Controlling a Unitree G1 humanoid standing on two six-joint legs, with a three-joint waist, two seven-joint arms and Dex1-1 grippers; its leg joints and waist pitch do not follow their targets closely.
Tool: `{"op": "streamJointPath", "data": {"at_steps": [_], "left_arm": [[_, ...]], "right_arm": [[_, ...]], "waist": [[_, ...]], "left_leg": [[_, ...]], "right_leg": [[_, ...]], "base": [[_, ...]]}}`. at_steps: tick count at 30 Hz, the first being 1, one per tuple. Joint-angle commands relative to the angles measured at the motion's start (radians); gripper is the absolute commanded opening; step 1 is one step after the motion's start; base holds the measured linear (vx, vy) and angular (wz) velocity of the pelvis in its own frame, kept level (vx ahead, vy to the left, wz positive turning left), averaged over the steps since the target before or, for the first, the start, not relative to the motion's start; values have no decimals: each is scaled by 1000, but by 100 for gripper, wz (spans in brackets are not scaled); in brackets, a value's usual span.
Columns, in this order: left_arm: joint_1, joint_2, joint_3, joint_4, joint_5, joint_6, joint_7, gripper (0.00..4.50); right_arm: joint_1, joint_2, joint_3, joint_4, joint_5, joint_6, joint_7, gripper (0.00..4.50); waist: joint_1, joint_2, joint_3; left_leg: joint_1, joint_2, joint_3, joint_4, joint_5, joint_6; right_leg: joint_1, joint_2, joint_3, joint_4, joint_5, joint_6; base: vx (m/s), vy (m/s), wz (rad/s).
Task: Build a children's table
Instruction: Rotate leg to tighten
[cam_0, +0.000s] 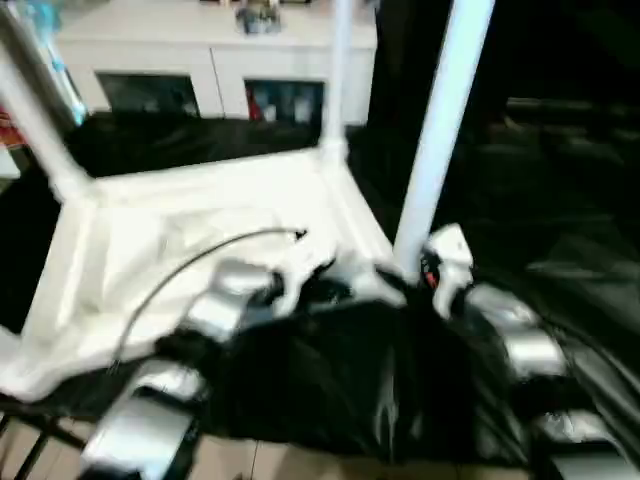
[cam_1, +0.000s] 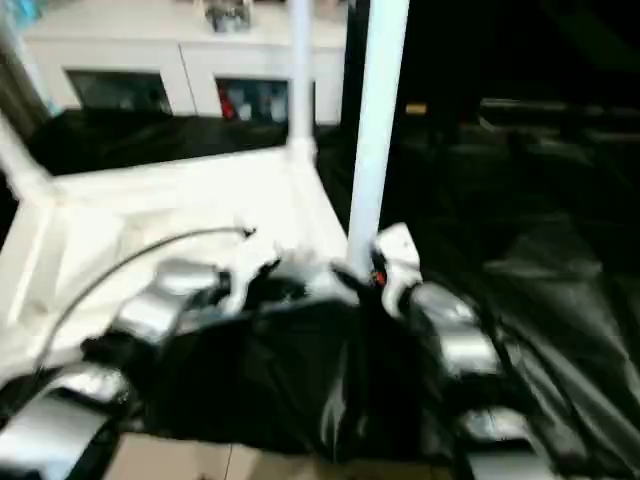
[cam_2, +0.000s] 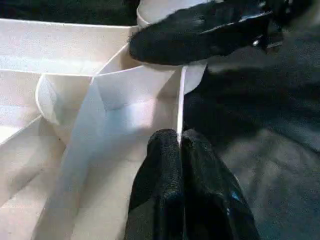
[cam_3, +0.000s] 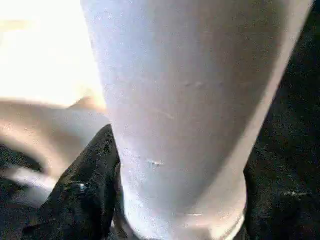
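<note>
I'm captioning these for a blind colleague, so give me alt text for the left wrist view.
The left gripper, its two black fingers shut, pinches the thin white rim of the upturned tabletop beside a round corner socket. A black finger of the right gripper lies across the leg standing there, over black cloth.

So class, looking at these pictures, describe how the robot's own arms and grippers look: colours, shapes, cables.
Both forearms are silver, rounded metal segments: left arm, right arm. A thin dark cable arcs over the left one. The right wrist carries a white housing with a red spot. The gripper fingers are black, thick and blunt.
</note>
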Motion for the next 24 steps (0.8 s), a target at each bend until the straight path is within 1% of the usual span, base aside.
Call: {"op": "streamJointPath", "data": {"at_steps": [1,4,5,6,7,8,9,10,11,12,13,15,16,17,18,19,20,21,22,23,24], "left_arm": [[-36,-53,6,10,-5,1,96,0],[-43,-74,0,12,-4,-14,94,0],[-42,-76,-3,9,-8,-22,81,0],[-40,-76,-6,5,-10,-28,67,0],[-39,-76,-7,4,-12,-33,59,0],[-36,-73,-9,4,-12,-47,46,0],[-32,-68,-10,0,-14,-52,31,0],[-28,-63,-12,-4,-17,-61,14,0],[-26,-59,-13,-4,-18,-68,4,0],[-21,-51,-15,-10,-22,-75,-14,0],[-17,-43,-18,-16,-26,-89,-35,0],[-4,-23,-24,-33,-37,-106,-90,0],[8,-4,-29,-50,-47,-111,-137,0],[8,-4,-29,-50,-47,-111,-137,0],[13,4,-30,-58,-50,-115,-157,0],[21,24,-33,-73,-55,-119,-189,0],[25,32,-34,-79,-57,-118,-203,0],[28,44,-35,-84,-59,-117,-222,0],[33,62,-39,-91,-60,-116,-250,0],[35,70,-41,-94,-61,-113,-264,0],[37,78,-41,-100,-65,-109,-280,0]], "right_arm": [[7,89,65,72,-13,42,-23,277],[-25,129,68,113,-25,10,-59,277],[-32,134,69,122,-31,2,-57,312],[-34,133,73,123,-35,-2,-46,333],[-35,133,74,124,-38,-4,-38,347],[-35,129,75,123,-40,-3,-26,354],[-33,121,74,115,-38,-2,-13,368],[-31,113,74,106,-36,0,1,368],[-31,109,73,104,-36,-2,7,384],[-27,95,78,93,-39,-11,24,392],[-23,80,85,86,-44,-22,40,397],[-13,46,98,74,-54,-37,77,421],[0,16,112,65,-62,-49,119,421],[0,16,112,65,-62,-49,119,421],[8,3,117,58,-65,-56,144,421],[29,-22,130,32,-60,-73,209,421],[38,-33,135,19,-57,-81,238,421],[54,-49,143,-6,-48,-92,286,421],[79,-70,152,-49,-25,-96,358,421],[90,-80,155,-69,-16,-105,385,421],[101,-91,158,-89,-6,-106,416,421]], "waist": [[-2,-8,-46],[-1,-6,-48],[-1,-2,-48],[-2,-2,-49],[-3,-5,-50],[-3,1,-50],[-4,-1,-50],[-4,0,-51],[-4,-1,-50],[-6,-1,-51],[-7,-6,-52],[-6,-5,-52],[-4,-13,-52],[-1,-13,-52],[0,-11,-51],[5,-13,-53],[8,-12,-54],[9,-12,-54],[15,-13,-55],[20,-9,-56],[21,-9,-56]], "left_leg": [[5,19,-20,-75,-305,21],[3,22,-20,-76,-308,28],[2,22,-20,-76,-307,31],[3,23,-19,-76,-308,31],[1,22,-19,-75,-304,34],[1,23,-18,-75,-299,37],[0,23,-18,-75,-298,39],[-1,23,-18,-75,-294,40],[0,23,-17,-75,-296,41],[-3,23,-19,-76,-294,42],[-1,23,-16,-74,-295,45],[-3,23,-16,-73,-282,52],[-4,23,-15,-72,-269,60],[-2,24,-14,-70,-257,71],[-2,26,-13,-71,-253,74],[0,27,-12,-69,-241,79],[-3,29,-11,-68,-221,87],[-4,30,-11,-69,-211,91],[-4,30,-11,-68,-197,99],[-3,34,-9,-66,-179,109],[-5,35,-9,-65,-172,112]], "right_leg": [[34,-51,30,-91,-465,-164],[35,-52,30,-88,-429,-174],[36,-51,31,-86,-412,-179],[35,-52,31,-86,-402,-183],[38,-50,32,-83,-383,-189],[38,-50,33,-81,-362,-198],[39,-50,33,-81,-356,-200],[41,-50,33,-79,-345,-204],[40,-50,33,-80,-344,-207],[43,-50,32,-77,-336,-210],[41,-49,33,-78,-336,-210],[44,-51,34,-77,-322,-213],[45,-52,34,-75,-325,-214],[44,-54,35,-76,-328,-215],[42,-55,36,-77,-329,-217],[43,-55,36,-74,-313,-224],[45,-54,37,-69,-275,-229],[45,-52,36,-66,-258,-233],[50,-50,34,-62,-227,-239],[48,-49,35,-56,-187,-253],[48,-50,35,-53,-169,-260]], "base": [[0,0,0],[0,0,0],[0,0,0],[0,0,0],[0,0,0],[0,0,0],[0,0,0],[0,0,0],[0,0,0],[0,0,0],[0,0,0],[0,0,0],[0,0,0],[0,0,0],[0,0,0],[0,0,0],[0,0,0],[0,0,0],[0,0,0],[0,0,0],[0,0,0]]}}
